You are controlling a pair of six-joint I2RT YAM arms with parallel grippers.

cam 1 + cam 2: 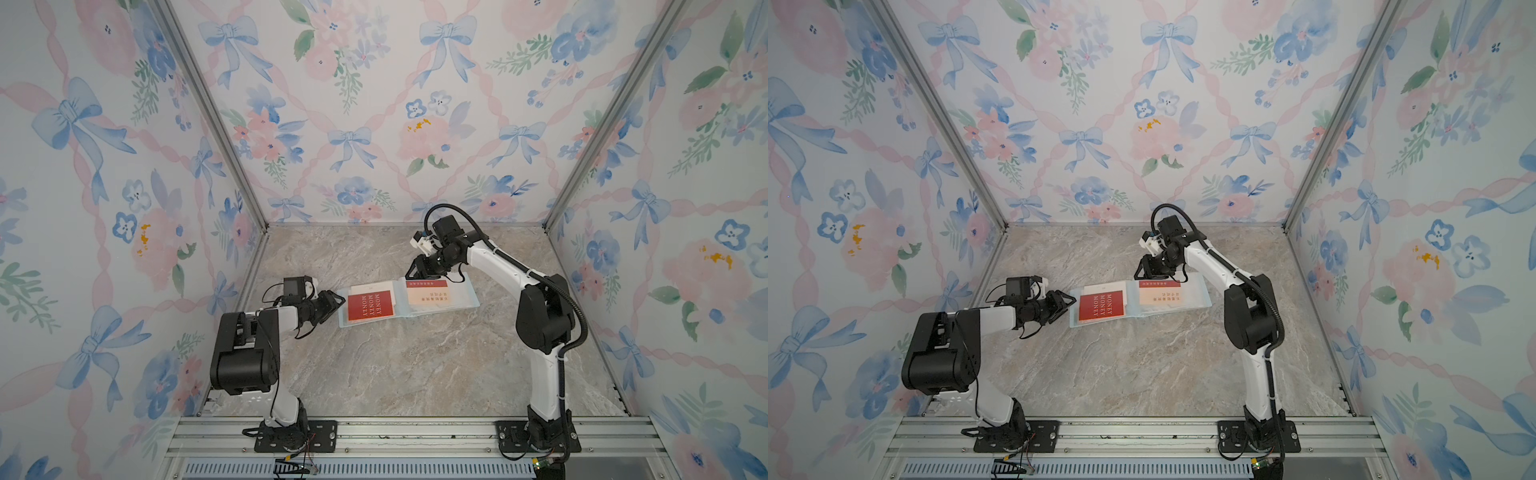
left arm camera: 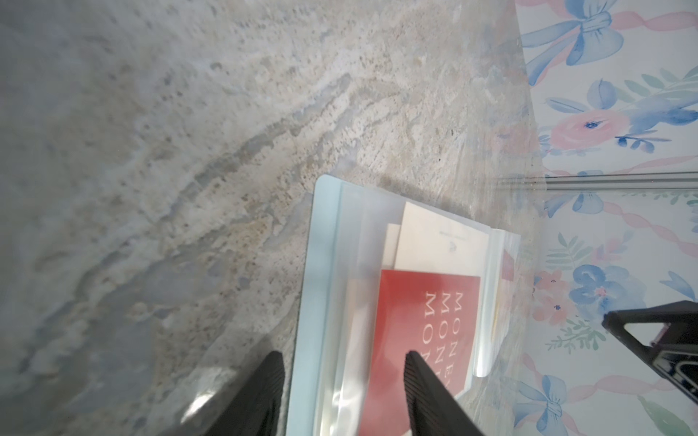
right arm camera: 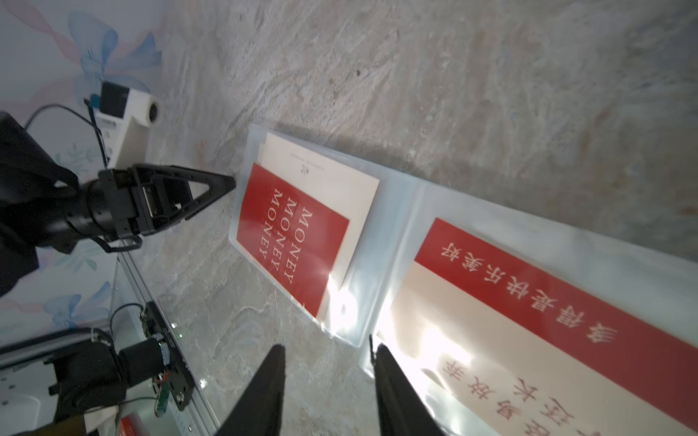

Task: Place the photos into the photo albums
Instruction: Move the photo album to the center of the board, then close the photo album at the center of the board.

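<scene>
On my left side, the left gripper [image 1: 338,305] sits low over the marble table [image 1: 395,365] with its jaws spread and nothing between them. In its wrist view one finger [image 2: 264,392] is over bare table and the other is over the left page, so the photo album's [image 1: 467,293] outer left edge falls between them; I can't tell whether either finger touches it. The album lies opened flat in the middle of the table, pale blue cover down and clear sleeve pages up. In the left page I see a red card [image 1: 370,305] reading "MONEY MONEY MONEY" in white capitals, overlapping a cream card [image 3: 332,177] whose small print is too fine for me to read. Right of the spine, the other page holds a red card [image 3: 528,287] with a row of pale Chinese characters, mostly covered by a cream card [image 1: 432,301] printed with red Chinese characters. The right gripper [image 1: 411,274] hangs at the album's far edge near the spine, its jaws also apart and pinching nothing; in its wrist view one fingertip [image 3: 377,349] is right at the edge of the right-hand sleeve.
</scene>
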